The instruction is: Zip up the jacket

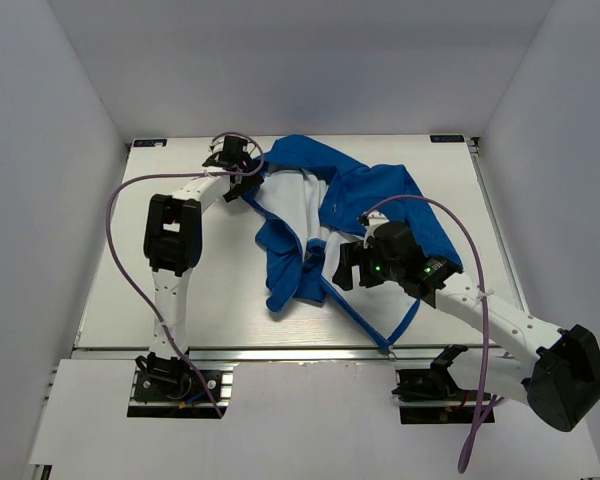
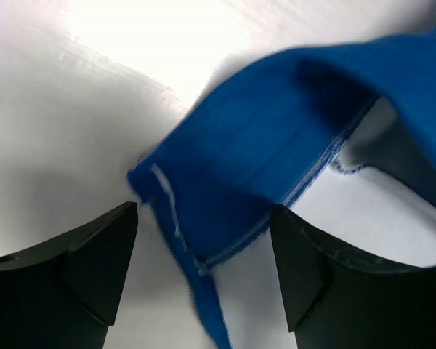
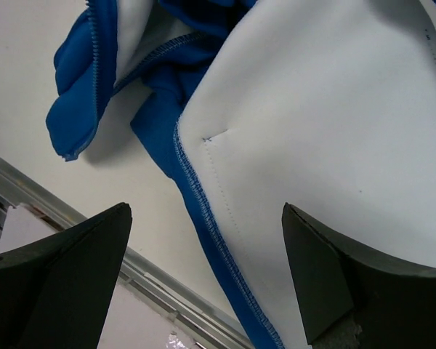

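top external shows the jacket (image 1: 325, 205) bunched across the far middle of the table (image 1: 160, 300). its front is open, the pale lining faces up, and one blue edge trails toward the near rim. i judge the zipping has not begun, because the two front edges lie well apart.

i have the left gripper (image 1: 235, 160) at the far left corner of the cloth. from the left wrist its fingers stand wide, with a folded blue hem lying between them but not pinched. i take that as the spot to pin one side so the fabric can be pulled flat.

the right gripper (image 1: 345, 268) hangs over the near part of the garment, fingers also wide and holding nothing. below it the right wrist shows white lining with a stitched blue border. what looks like a toothed zipper edge (image 3: 93, 51) lies off to the left, so i'd need to shift that way before closing.
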### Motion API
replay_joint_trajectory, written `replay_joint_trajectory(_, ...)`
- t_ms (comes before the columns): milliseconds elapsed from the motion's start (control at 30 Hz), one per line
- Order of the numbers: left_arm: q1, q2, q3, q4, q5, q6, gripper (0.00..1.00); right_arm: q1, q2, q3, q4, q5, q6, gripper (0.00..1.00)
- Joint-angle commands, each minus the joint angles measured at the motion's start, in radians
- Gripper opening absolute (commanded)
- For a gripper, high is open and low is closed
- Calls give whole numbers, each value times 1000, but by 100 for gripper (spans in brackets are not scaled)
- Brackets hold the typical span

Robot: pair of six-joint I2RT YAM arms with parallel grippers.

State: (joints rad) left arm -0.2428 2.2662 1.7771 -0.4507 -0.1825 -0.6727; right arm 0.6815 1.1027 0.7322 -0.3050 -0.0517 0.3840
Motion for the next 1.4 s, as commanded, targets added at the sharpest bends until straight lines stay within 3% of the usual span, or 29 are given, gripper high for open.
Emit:
replay_joint_trajectory(0,-6,62,79,-45,-28,-7,82,7,-13,23,63,7,38,89)
replay_joint_trajectory(67,-6,88,96,-25,-17,-4,68,7,-30,15,64,45,55,89)
replay_joint_trajectory(100,-4,110,108,-26,-11,1,43,7,-49,9,63,61,59,89)
replay_joint_trajectory(167,0,113,131,-46,-24,1,6,4,-63,9,28,151,75,89)
replay_joint_trajectory(200,0,105,145,-54,-43,2,0,4,-75,10,14,174,78,89)
replay_joint_trajectory(367,2,-77,120,1,-169,62,0,-6,-109,16,-109,400,139,89)
replay_joint_trajectory(533,-56,-224,137,121,-55,154,0,-118,-144,-19,-223,457,222,89)
replay_joint_trajectory(667,-202,-156,304,98,-146,245,0,-233,-196,-79,-200,369,225,89)
replay_joint_trajectory(867,-342,99,625,95,-38,222,0,-272,-239,-97,-194,329,193,89)
replay_joint_trajectory(933,-357,125,631,150,7,197,0,-273,-248,-105,-169,284,147,89)
replay_joint_trajectory(967,-358,131,608,173,20,171,11,-273,-256,-108,-114,248,51,89)
replay_joint_trajectory(1000,-359,141,598,214,47,173,58,-275,-254,-105,-88,215,2,89)
replay_joint_trajectory(1033,-359,142,591,225,95,179,94,-273,-244,-96,-68,161,-38,89)
replay_joint_trajectory(1067,-359,142,591,227,121,195,98,-273,-231,-82,-47,144,-97,89)
replay_joint_trajectory(1200,-359,61,532,136,124,277,98,-273,-144,18,18,104,-187,89)
replay_joint_trajectory(1367,-359,-305,164,132,-70,312,98,-257,60,99,112,-31,-364,89)
